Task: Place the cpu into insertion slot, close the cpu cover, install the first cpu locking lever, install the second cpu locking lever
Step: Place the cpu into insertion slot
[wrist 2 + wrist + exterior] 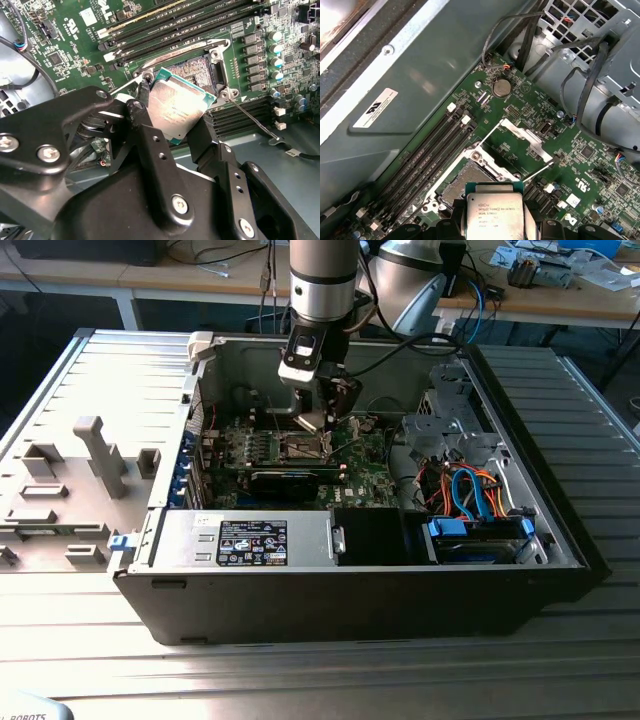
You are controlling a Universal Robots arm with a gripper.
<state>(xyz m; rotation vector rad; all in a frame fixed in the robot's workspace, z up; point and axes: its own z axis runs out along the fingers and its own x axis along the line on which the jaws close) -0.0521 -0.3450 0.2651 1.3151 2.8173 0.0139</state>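
Exterior view finds the arm's gripper (320, 425) inside an open computer case (300, 610), poised over the green motherboard (372, 468). In the second wrist view its black fingers (145, 130) clamp the cpu (177, 107) by opposite edges. The chip sits tilted just above the uncovered insertion slot (192, 67), not yet seated.

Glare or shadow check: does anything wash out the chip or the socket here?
Second wrist view: the cpu has a pale sheen on its metal top, clamped in the gripper; the insertion slot is evenly lit. First wrist view: soft reflection on the case wall, away from the cpu. Exterior view: the motherboard sits dimmer than the table.
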